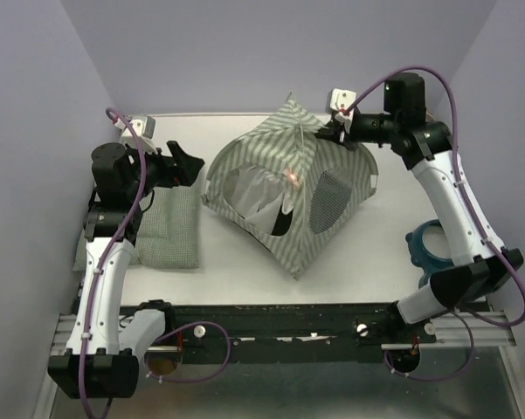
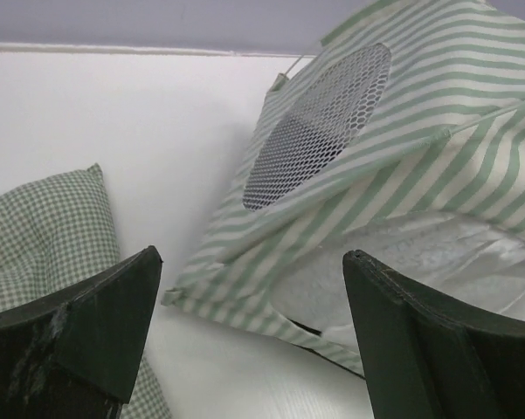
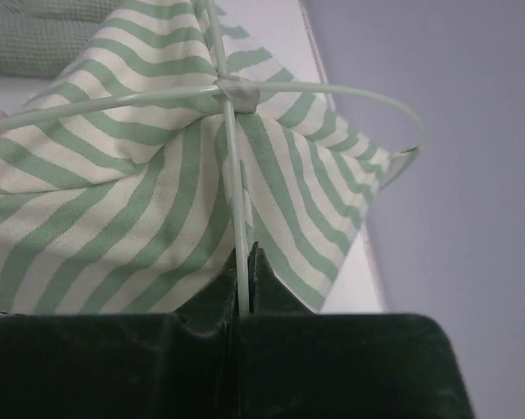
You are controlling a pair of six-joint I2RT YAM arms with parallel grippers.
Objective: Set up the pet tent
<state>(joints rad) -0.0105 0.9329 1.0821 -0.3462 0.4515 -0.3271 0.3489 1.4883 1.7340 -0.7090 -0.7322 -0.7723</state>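
Note:
The pet tent (image 1: 288, 188), green-and-white striped with grey mesh panels, stands partly raised in the middle of the table. My right gripper (image 1: 330, 133) is at its back right top, shut on a thin whitish pole (image 3: 236, 209) that runs between the fingers up to the crossing clip (image 3: 236, 90). The striped fabric (image 3: 113, 218) covers the left and middle of the right wrist view. My left gripper (image 1: 190, 166) hovers open at the tent's left side, above the table. In the left wrist view a mesh window (image 2: 319, 122) and the tent's lower hem (image 2: 245, 305) lie ahead of the open fingers (image 2: 113, 314).
A green checked cushion (image 1: 170, 229) lies flat at the left, under the left arm. A blue ring-shaped object (image 1: 428, 249) sits at the right edge beside the right arm. Purple walls close in the back and sides.

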